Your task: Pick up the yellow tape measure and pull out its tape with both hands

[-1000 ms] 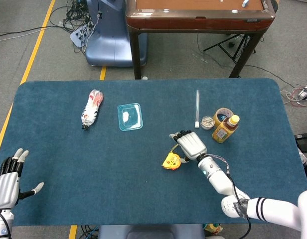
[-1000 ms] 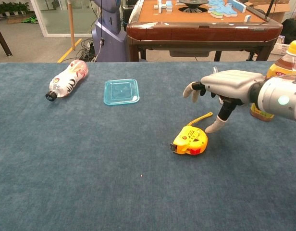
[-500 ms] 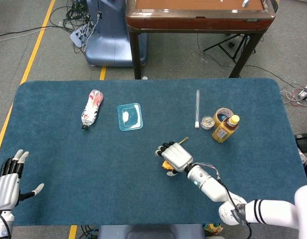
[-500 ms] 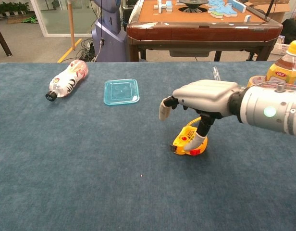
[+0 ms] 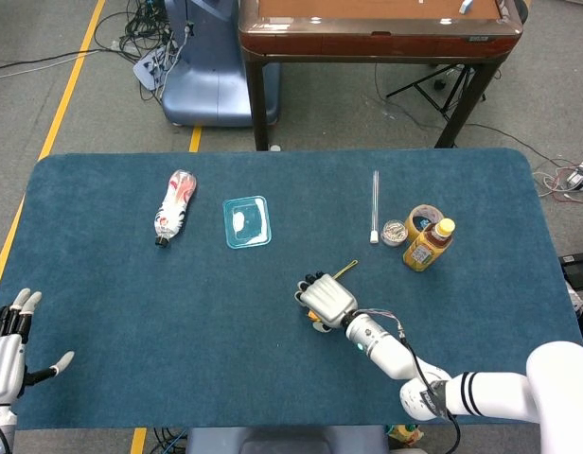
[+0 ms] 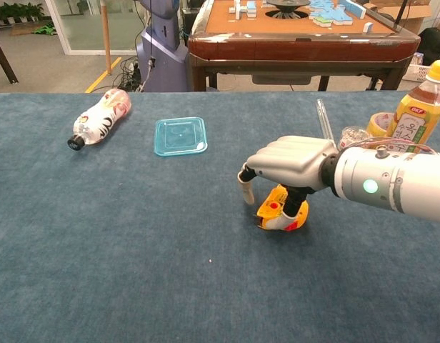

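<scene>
The yellow tape measure (image 6: 276, 214) lies on the blue table cloth (image 6: 134, 250), its yellow strap (image 5: 345, 270) trailing behind it. My right hand (image 6: 291, 161) sits low over it, palm down. Its thumb touches the measure's front face, and its fingers (image 6: 246, 187) curl down just left of the case with a small gap. In the head view my right hand (image 5: 327, 301) hides nearly all of the measure. My left hand (image 5: 8, 345) hovers at the near left table corner, fingers spread, holding nothing. The chest view does not show it.
A plastic bottle (image 5: 174, 206) lies on its side at the far left, with a clear blue square lid (image 5: 246, 221) beside it. To the right are a glass tube (image 5: 375, 203), a small jar (image 5: 394, 232), a tape roll (image 5: 422, 218) and an upright tea bottle (image 5: 429, 244).
My right hand has swung left over the tape measure, dropped onto it and curled its fingers down around it. My left hand has slipped a little to the left at the table corner.
</scene>
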Motion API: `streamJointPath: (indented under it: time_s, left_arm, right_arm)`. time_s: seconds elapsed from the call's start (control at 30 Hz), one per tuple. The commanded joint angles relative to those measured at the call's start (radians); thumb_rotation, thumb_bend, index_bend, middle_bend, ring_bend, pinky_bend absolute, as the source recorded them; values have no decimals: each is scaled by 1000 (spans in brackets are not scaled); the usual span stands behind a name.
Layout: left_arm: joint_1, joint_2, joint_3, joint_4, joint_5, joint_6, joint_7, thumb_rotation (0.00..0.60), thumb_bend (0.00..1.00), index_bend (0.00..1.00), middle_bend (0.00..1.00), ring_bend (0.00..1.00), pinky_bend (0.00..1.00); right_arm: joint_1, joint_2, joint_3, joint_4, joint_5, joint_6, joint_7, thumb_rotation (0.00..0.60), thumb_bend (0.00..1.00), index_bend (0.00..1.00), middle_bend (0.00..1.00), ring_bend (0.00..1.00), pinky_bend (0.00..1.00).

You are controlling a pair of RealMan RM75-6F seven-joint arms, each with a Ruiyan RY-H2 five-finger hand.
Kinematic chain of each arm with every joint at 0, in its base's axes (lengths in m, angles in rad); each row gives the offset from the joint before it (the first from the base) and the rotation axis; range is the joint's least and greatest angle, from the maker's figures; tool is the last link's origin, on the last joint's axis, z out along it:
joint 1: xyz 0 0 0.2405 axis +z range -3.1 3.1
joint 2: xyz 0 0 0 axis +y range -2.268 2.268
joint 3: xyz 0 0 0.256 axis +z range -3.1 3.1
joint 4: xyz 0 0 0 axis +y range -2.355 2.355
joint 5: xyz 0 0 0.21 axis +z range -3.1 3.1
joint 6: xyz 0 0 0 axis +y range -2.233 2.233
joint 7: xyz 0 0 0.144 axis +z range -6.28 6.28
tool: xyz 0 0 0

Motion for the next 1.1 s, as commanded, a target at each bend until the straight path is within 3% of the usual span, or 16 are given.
streamJointPath:
  time_s: [0.03,0.27,0.53,0.83,1.1]
  left_arm:
    - [2,-1,-1,3,-1,0,-3,600,145,0,0,0,0]
    - [2,-4,-5,7,-7,-6,-15,600,145,0,0,0,0]
    - [-1,-5,-8,10,-10,-14,-13,600,144,0,0,0,0]
    - [-4,-9,-15,12,-16,-20,-13,600,145,0,0,0,0]
    - [-9,-10,-18,11,-20,-27,-11,600,145,0,0,0,0]
  right_arm:
    - [9,-10,-10,14,13,1,-12,600,332,438,285,207,266]
    - [21,-10,-22,23,36,9,-27,600,340,460,298,207,266]
    - [26,-10,-31,43,40,13,-16,600,442,558,339,219,266]
    - [16,-1,-19,48,-13,45,44,600,492,682,421,275,266]
    - [-26,40,-14,25,-82,112,118,600,495,698,432,287,266]
